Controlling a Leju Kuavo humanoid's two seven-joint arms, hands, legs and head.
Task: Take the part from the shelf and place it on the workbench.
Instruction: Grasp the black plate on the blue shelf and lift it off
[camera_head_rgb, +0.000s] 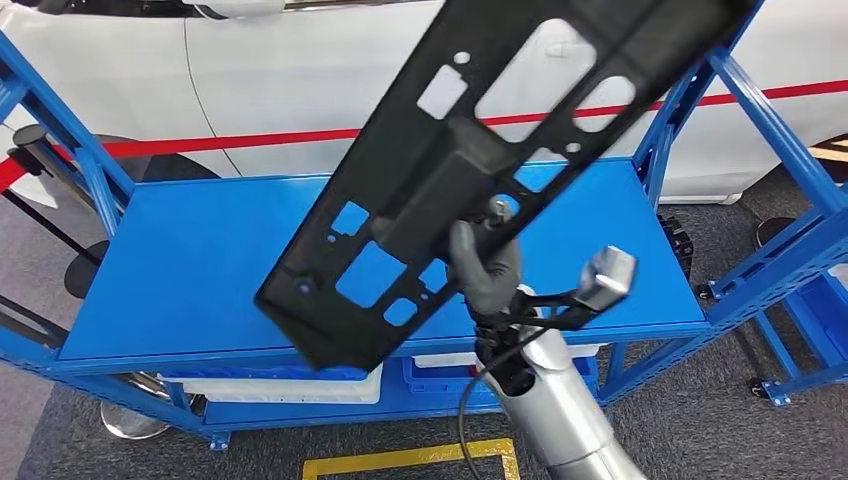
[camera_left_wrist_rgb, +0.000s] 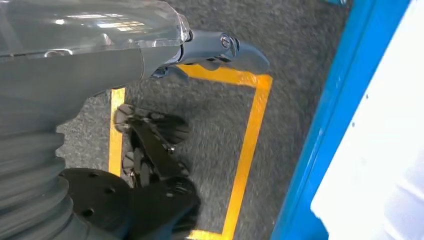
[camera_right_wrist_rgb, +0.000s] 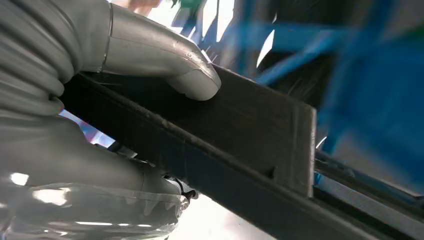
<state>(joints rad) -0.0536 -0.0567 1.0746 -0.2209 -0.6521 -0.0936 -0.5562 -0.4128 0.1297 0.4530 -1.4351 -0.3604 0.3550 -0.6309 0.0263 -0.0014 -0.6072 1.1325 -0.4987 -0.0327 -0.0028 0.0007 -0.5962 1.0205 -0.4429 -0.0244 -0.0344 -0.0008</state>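
The robot's right hand (camera_head_rgb: 487, 268) gripped a long, flat black plastic part (camera_head_rgb: 480, 150) pierced with rectangular cut-outs, holding it tilted in the air above the blue metal workbench top (camera_head_rgb: 200, 270), clear of the surface. In the right wrist view, the grey thumb (camera_right_wrist_rgb: 165, 60) pressed against the part's dark face. The left hand (camera_left_wrist_rgb: 215, 50) hung over grey carpet floor (camera_left_wrist_rgb: 210, 120) marked with yellow tape (camera_left_wrist_rgb: 247, 150), holding nothing, though whether its fingers were spread or curled could not be told.
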